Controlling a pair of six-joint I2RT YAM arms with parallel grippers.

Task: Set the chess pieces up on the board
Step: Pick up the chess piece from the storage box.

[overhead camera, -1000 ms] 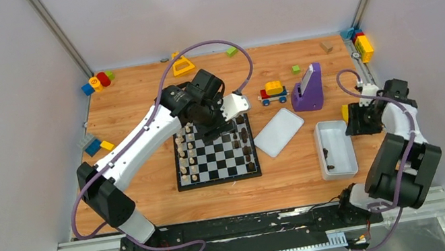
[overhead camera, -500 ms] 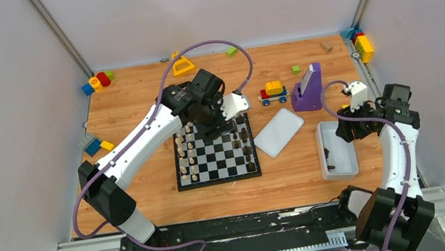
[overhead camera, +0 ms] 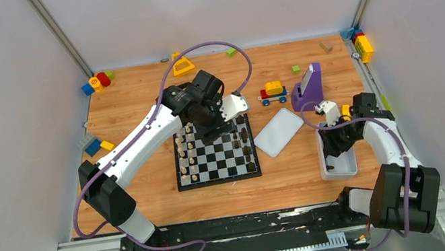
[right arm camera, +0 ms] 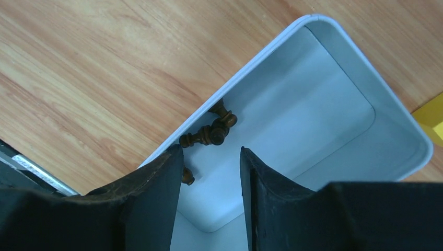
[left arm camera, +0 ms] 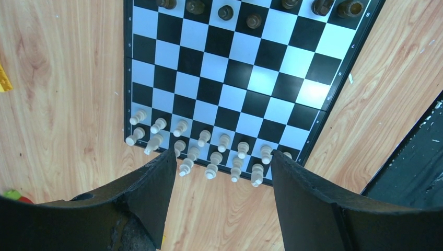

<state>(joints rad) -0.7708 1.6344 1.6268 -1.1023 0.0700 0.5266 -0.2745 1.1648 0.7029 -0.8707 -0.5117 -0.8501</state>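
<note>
The board point(overhead camera: 218, 167) lies mid-table with black and light checks. Pale chess pieces point(overhead camera: 187, 156) fill its two left columns, and dark chess pieces point(overhead camera: 247, 143) stand along its right side. My left gripper point(overhead camera: 214, 125) hovers over the board's far edge, open and holding nothing. In the left wrist view the pale pieces point(left arm camera: 209, 154) line the near edge of the board point(left arm camera: 245, 78), just beyond the left gripper point(left arm camera: 223, 154). My right gripper point(right arm camera: 211, 151) is open and empty above the white tray point(right arm camera: 334, 120), close to a few dark pieces point(right arm camera: 209, 135) lying by its wall.
The tray's lid point(overhead camera: 279, 132) lies flat between the board and the tray point(overhead camera: 349, 165). Behind them stand a purple stand point(overhead camera: 308, 88) and a toy train point(overhead camera: 273, 93). Toy blocks sit at the back left point(overhead camera: 96, 82), the left edge point(overhead camera: 95, 145) and the back right point(overhead camera: 362, 44).
The right arm has swung left from the table's right edge and now holds its gripper over the tray. The left arm has stayed where it was.
</note>
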